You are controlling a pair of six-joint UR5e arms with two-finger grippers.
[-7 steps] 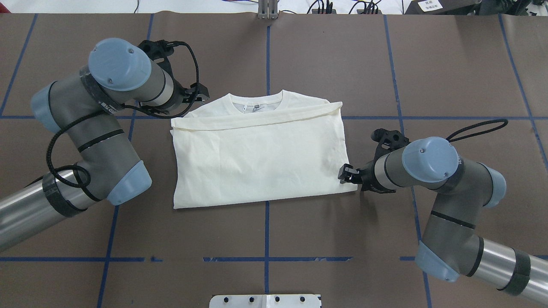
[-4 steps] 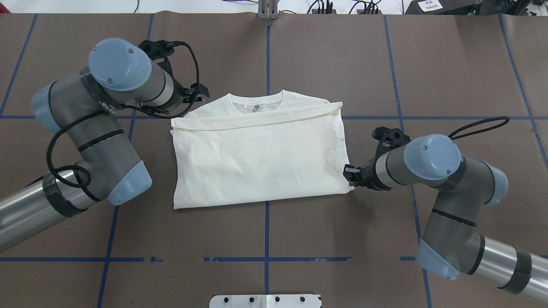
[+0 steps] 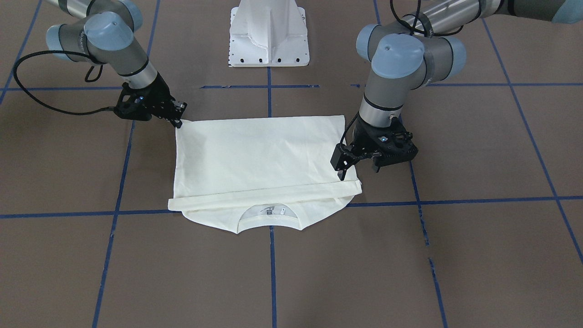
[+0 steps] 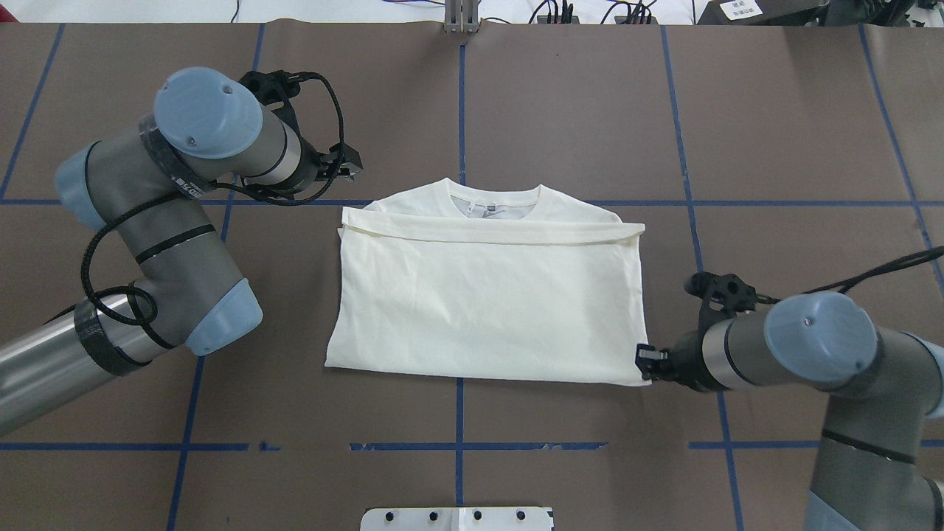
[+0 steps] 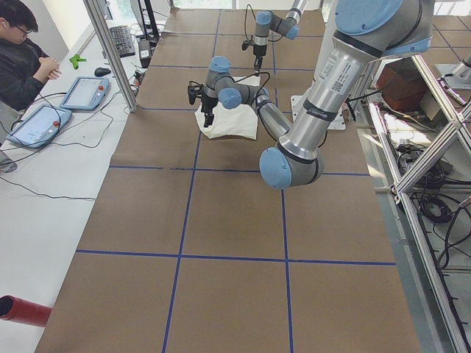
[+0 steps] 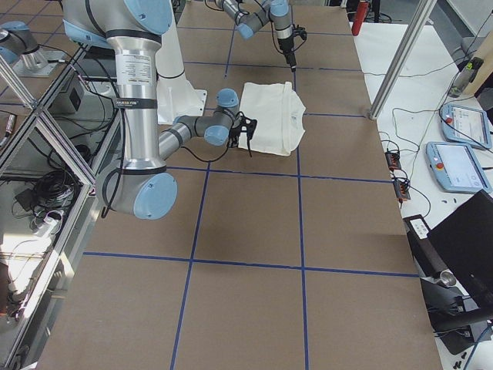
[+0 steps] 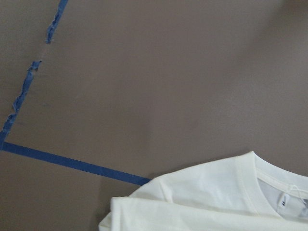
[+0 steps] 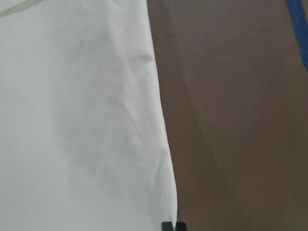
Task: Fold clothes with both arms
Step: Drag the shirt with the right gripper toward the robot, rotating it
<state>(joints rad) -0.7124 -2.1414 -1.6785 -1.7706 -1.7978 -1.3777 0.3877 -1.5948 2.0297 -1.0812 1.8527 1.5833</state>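
**Markings.** The shirt (image 4: pixel 487 302) has a small neck label (image 4: pixel 483 210) inside the collar. Its grey print is too small to read, also in the left wrist view. The cloth facing up is plain cream. A white tag with dark characters (image 4: pixel 741 9) sits on equipment at 1 o'clock beyond the table; it is not legible.

**Shirt.** It lies flat near the table centre, collar toward 12 o'clock. The lower part is folded up, so the hem runs as a band straight across just below the collar.

**Right gripper** (image 4: pixel 643 364). It sits at the shirt's 4 o'clock corner. The jaws are closed and pinch that corner; the right wrist view shows the cloth edge running down into the black fingertips (image 8: pixel 172 225).

**Left gripper** (image 4: pixel 352 167). It is at 10 o'clock from the shirt, apart from the cloth in the overhead view. The jaws are spread wide and hold nothing.

**Surface.** The brown table cover (image 4: pixel 774 110) is divided into large squares by blue tape lines (image 4: pixel 110 202). The tape is frayed in places. A white base plate (image 4: pixel 457 518) sits at 6 o'clock.

**Room.** In the left side view, a person (image 5: pixel 26 59) sits at a white side table (image 5: pixel 44 176) with two handheld control screens (image 5: pixel 85 92) and cables on it. Aluminium frame posts (image 5: pixel 110 51) stand at the table edge.
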